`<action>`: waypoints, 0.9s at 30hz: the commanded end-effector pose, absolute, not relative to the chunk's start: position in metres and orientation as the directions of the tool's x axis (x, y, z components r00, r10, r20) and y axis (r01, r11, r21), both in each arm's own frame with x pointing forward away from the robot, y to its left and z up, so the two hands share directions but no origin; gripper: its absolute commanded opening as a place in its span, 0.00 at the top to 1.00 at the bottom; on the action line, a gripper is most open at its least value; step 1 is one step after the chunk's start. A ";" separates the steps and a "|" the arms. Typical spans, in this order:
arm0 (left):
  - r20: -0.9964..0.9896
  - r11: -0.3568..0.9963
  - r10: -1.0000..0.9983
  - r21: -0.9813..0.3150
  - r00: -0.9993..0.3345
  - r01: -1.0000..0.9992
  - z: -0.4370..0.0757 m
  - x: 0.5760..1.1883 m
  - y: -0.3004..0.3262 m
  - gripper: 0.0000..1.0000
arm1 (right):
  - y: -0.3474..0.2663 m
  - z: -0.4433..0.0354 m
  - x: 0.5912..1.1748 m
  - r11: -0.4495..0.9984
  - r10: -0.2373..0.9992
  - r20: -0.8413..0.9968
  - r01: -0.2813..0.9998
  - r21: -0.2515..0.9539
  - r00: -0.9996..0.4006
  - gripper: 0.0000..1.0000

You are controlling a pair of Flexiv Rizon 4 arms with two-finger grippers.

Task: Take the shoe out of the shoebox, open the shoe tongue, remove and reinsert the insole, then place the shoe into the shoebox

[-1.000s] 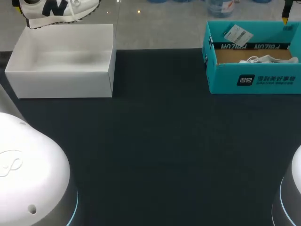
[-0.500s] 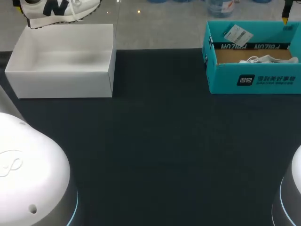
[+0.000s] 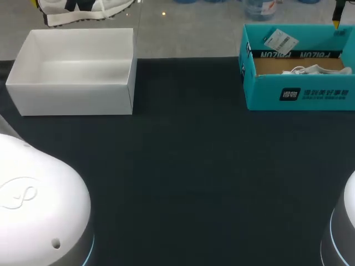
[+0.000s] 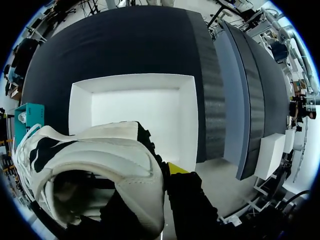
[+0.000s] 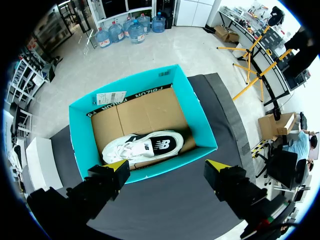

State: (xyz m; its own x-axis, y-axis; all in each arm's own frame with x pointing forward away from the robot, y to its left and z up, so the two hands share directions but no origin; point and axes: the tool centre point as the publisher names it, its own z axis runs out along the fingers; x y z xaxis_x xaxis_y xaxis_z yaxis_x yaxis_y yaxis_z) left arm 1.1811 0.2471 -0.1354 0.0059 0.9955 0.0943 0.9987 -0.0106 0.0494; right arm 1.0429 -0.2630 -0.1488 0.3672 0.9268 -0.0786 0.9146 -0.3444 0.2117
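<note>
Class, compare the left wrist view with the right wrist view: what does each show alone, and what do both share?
Only the left wrist view: the left pincer shut on a white-and-black sneaker, with the empty inside of the white open-topped box ahead of it. Only the right wrist view: the open right pincer over a second white sneaker lying on the brown cardboard lining. Both: the teal shoebox and the black tabletop.
</note>
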 end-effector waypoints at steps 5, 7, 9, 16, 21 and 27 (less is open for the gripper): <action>0.133 -0.012 0.991 0.255 -0.023 0.967 -0.122 1.091 0.239 1.00 | -0.263 -0.149 1.042 -0.345 0.927 -0.077 0.914 0.214 0.367 0.00; 0.137 -0.013 0.990 0.257 -0.023 0.966 -0.121 1.084 0.237 1.00 | -0.263 -0.149 1.042 -0.345 0.927 -0.077 0.914 0.214 0.367 0.00; 0.147 -0.007 0.989 0.277 -0.035 0.961 -0.120 1.077 0.235 1.00 | -0.263 -0.149 1.042 -0.345 0.927 -0.077 0.914 0.214 0.367 0.00; 0.143 -0.020 0.990 0.265 -0.019 0.964 -0.119 1.053 0.226 1.00 | -0.263 -0.149 1.042 -0.345 0.927 -0.077 0.914 0.214 0.367 0.00; 0.153 -0.061 0.988 0.236 0.025 0.970 -0.120 1.038 0.219 1.00 | -0.263 -0.149 1.042 -0.345 0.927 -0.077 0.914 0.214 0.367 0.00; 0.149 -0.110 0.986 0.216 0.079 0.970 -0.120 1.018 0.209 1.00 | -0.263 -0.149 1.042 -0.345 0.927 -0.077 0.914 0.214 0.367 0.00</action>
State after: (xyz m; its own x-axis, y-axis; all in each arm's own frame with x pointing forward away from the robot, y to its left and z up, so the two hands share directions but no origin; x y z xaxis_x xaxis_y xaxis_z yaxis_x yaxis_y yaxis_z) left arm 1.0389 0.2091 -0.1209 0.0704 0.9868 0.1457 0.9969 -0.0746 0.0239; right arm 1.0429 -0.2630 -0.1489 0.3672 0.9268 -0.0786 0.9146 -0.3445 0.2117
